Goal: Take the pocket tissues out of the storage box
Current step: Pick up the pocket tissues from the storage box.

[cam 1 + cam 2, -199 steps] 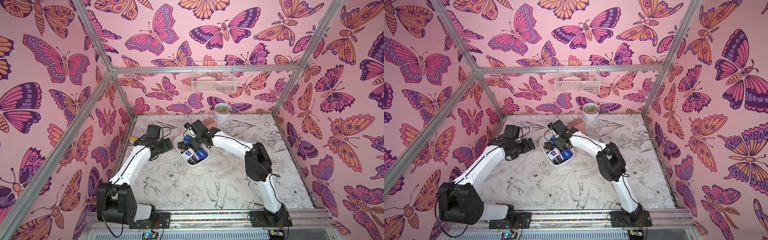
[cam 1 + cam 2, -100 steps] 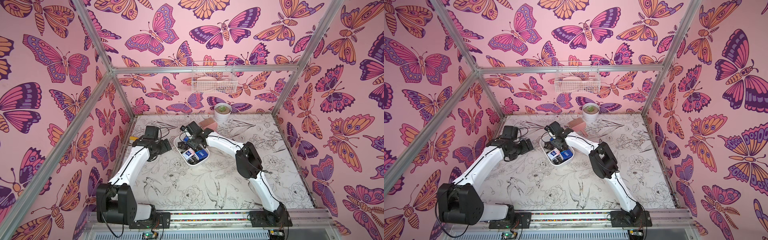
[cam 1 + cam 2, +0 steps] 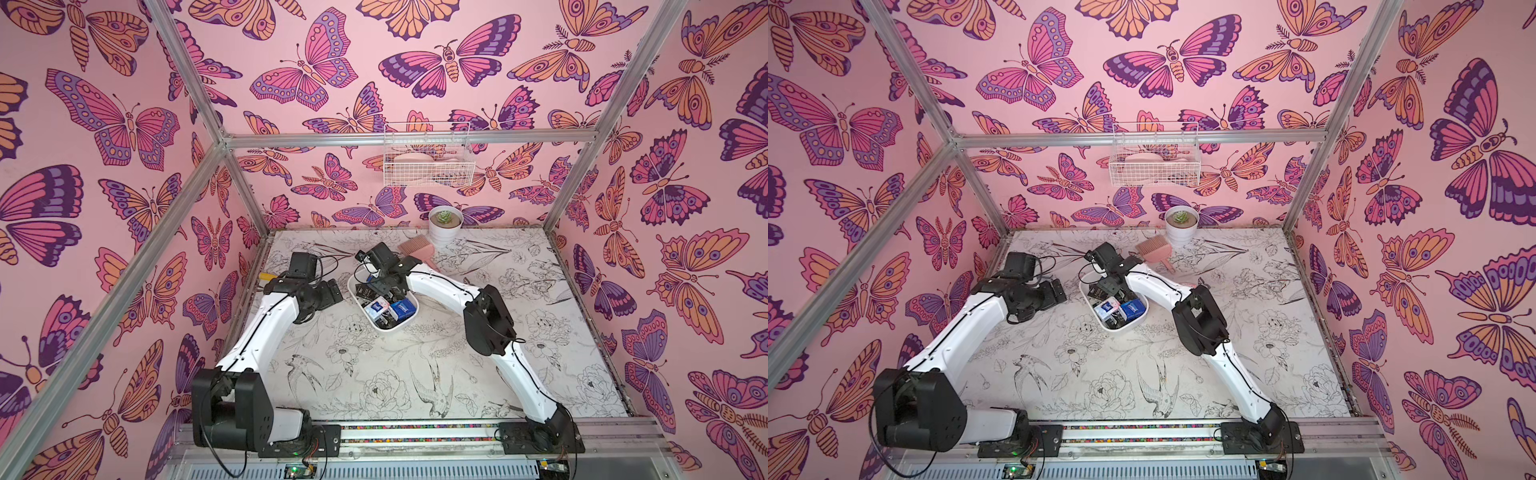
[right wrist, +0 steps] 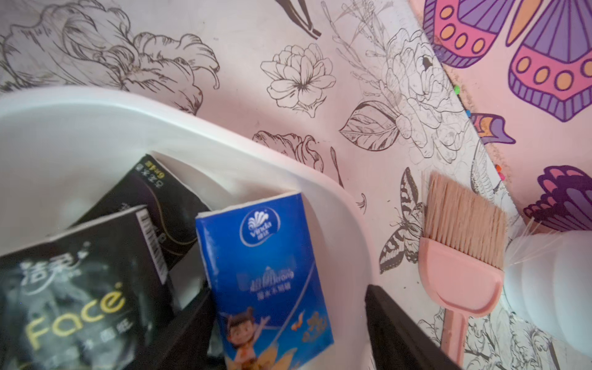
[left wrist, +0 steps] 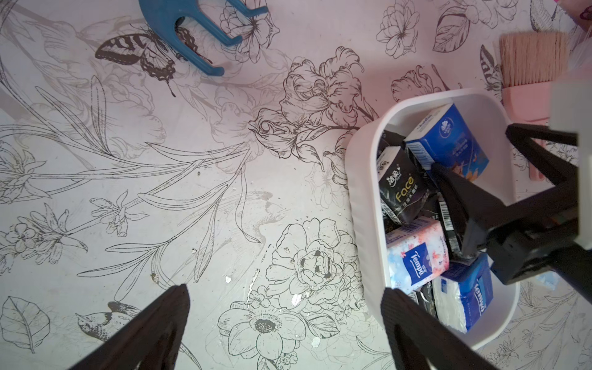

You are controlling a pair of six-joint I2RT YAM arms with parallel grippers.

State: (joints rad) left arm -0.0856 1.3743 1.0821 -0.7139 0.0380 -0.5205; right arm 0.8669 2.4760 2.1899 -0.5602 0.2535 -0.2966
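The right gripper (image 3: 380, 286) has slid along the storage box (image 3: 405, 322), opening.

Table (image 3: 415, 365): white top, line-drawn flowers and birds | storage box (image 3: 357, 309) near centre | pink brush (image 3: 417, 249) and plant pot (image 3: 444, 232) at back | blue hand rake left of box.

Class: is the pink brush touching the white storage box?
Apart. The right wrist view shows patterned table between the brush and the storage box rim.
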